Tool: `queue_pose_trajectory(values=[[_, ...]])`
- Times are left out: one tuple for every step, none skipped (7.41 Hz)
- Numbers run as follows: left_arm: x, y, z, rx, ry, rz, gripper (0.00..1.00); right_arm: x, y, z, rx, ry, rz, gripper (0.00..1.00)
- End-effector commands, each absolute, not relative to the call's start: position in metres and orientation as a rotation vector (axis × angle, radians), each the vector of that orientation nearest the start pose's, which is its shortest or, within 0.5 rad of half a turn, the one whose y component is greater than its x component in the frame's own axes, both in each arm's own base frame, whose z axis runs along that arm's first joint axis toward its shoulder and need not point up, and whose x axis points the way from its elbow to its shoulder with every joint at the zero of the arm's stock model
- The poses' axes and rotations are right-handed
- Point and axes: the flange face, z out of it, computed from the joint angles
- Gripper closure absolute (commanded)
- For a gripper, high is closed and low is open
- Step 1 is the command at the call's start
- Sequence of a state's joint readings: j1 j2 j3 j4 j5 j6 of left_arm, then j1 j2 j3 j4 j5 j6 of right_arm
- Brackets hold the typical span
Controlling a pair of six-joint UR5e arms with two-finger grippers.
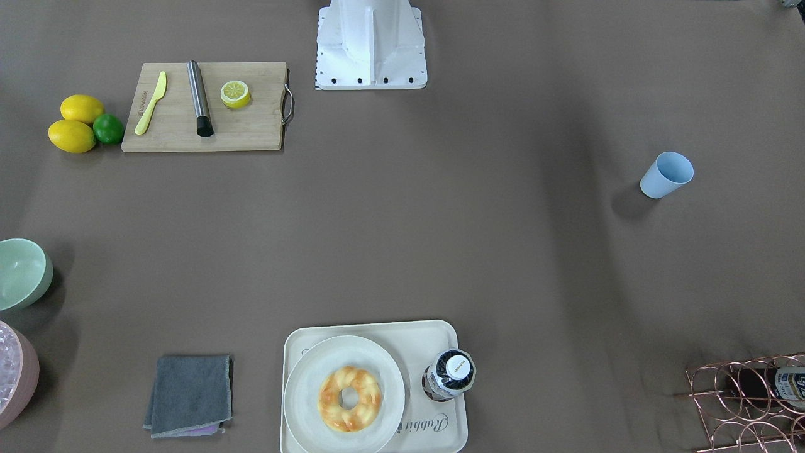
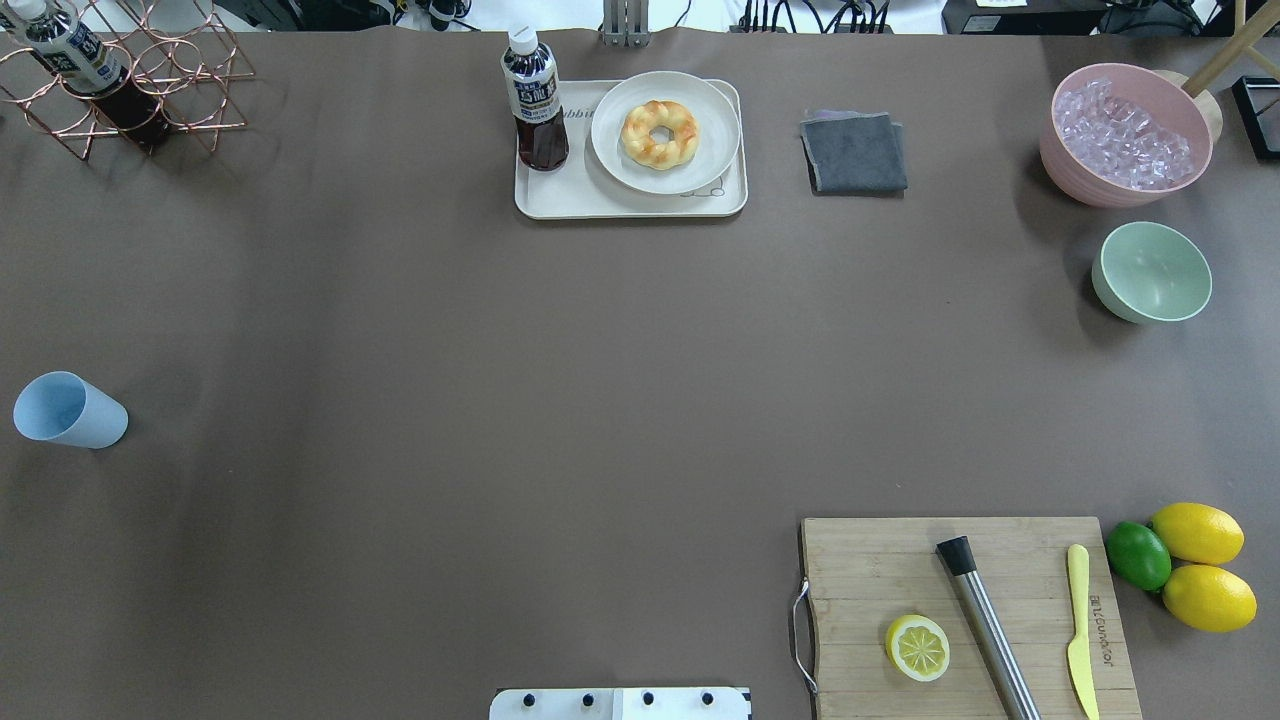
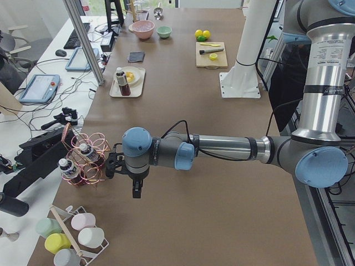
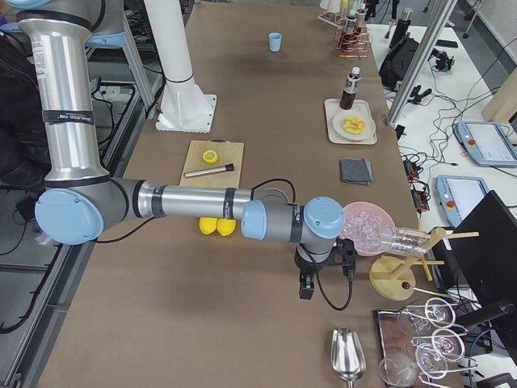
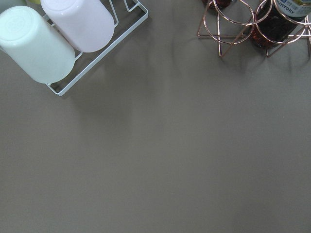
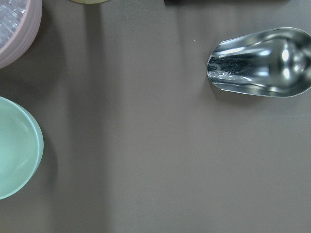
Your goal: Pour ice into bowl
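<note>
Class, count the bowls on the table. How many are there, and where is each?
2. The pink bowl sits at the far corner of the table, on the robot's right. The green bowl stands just beside it, nearer the robot. No other bowl shows in any view.

The light is even and soft and comes from above. The brown bench (image 2: 400,400) looks matte, with wide, faint dark bands across it. The cup (image 1: 666,175) and the bowl (image 2: 1150,270) throw short shadows with soft edges. The steel scoop (image 6: 262,63) carries strong white reflections. Both wrist views are a little soft, while the fixed views are sharp.
</note>
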State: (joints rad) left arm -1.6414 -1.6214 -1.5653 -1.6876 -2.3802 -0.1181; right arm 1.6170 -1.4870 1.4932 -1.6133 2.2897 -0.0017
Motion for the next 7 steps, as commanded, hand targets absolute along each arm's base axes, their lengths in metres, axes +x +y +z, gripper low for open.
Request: queue_pose_trajectory(values=[[-0.099, -0.517, 0.615, 0.143, 0.813, -0.111, 0.02, 0.092, -0.521, 0.660, -0.013, -0.725, 0.053, 0.02], [-0.098, -0.517, 0.615, 0.142, 0.815, -0.112, 0.02, 0.092, -0.520, 0.663, -0.016, -0.725, 0.053, 0.02], [-0.100, -0.517, 0.612, 0.149, 0.812, -0.113, 0.02, 0.091, -0.517, 0.664, -0.019, -0.725, 0.051, 0.02], [-0.101, -0.518, 0.611, 0.153, 0.810, -0.113, 0.02, 0.092, -0.518, 0.663, -0.016, -0.725, 0.053, 0.02], [-0.101, -0.518, 0.612, 0.152, 0.810, -0.114, 0.02, 0.091, -0.519, 0.657, -0.008, -0.726, 0.052, 0.02], [-0.101, -0.518, 0.606, 0.161, 0.810, -0.111, 0.02, 0.091, -0.521, 0.651, 0.001, -0.726, 0.055, 0.02], [-0.102, -0.517, 0.603, 0.161, 0.811, -0.124, 0.02, 0.091, -0.523, 0.649, 0.003, -0.726, 0.054, 0.02]])
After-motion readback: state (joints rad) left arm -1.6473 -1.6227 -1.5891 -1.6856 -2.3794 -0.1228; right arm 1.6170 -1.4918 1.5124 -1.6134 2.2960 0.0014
